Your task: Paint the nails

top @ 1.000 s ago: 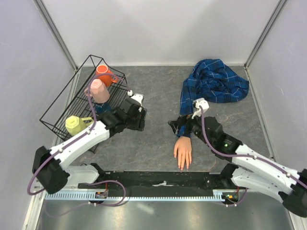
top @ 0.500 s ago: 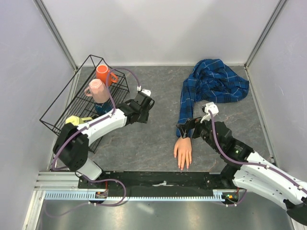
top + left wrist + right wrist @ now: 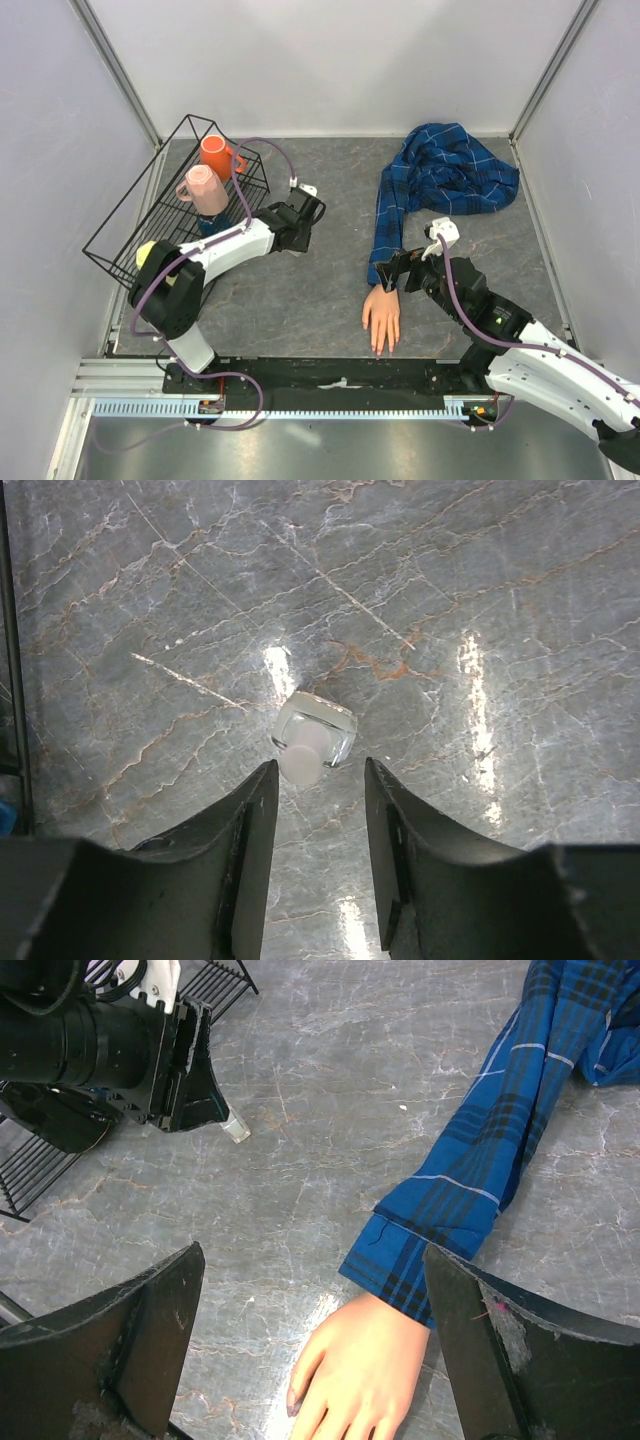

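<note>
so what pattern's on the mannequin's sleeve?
Sleeve is blue plaid, thin pale lines; clearest in the right wrist view.

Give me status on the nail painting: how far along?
Barely started. Done: nothing visible; no polish shows on the mannequin hand, though its nails are too small to judge. In hand: the left gripper has its fingers framing the small white-capped bottle on the table, not gripping. The right gripper hangs open over the plaid cuff. Left: grab bottle, open it, paint every nail.
</note>
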Robot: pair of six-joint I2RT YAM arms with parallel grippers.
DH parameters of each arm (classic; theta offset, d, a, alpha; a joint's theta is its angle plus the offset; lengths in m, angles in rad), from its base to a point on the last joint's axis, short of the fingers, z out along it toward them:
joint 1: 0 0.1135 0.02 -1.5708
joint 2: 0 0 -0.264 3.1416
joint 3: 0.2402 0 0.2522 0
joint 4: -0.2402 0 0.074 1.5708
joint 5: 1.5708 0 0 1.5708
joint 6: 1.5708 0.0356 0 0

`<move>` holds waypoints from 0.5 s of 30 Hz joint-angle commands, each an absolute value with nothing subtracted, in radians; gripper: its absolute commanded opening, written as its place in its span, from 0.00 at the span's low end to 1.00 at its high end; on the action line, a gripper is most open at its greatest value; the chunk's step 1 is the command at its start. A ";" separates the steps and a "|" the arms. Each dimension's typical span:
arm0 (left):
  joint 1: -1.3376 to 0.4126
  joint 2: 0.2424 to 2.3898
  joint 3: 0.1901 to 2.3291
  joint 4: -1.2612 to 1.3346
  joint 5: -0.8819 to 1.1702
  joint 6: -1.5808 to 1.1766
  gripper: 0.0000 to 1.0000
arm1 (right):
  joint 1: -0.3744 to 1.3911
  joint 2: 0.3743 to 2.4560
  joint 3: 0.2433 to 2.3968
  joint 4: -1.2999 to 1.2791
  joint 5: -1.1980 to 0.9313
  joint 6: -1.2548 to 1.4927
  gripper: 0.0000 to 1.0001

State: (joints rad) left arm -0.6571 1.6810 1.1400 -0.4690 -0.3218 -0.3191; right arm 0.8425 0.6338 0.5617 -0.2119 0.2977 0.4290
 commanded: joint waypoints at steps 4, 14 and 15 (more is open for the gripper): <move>-0.649 1.704 1.186 -0.428 -0.351 -0.276 0.42 | 0.848 0.637 0.551 -0.209 0.327 0.422 0.98; -0.640 1.732 1.203 -0.428 -0.347 -0.270 0.38 | 0.848 0.655 0.546 -0.209 0.321 0.425 0.98; -0.640 1.732 1.201 -0.428 -0.347 -0.270 0.38 | 0.850 0.661 0.546 -0.210 0.322 0.423 0.98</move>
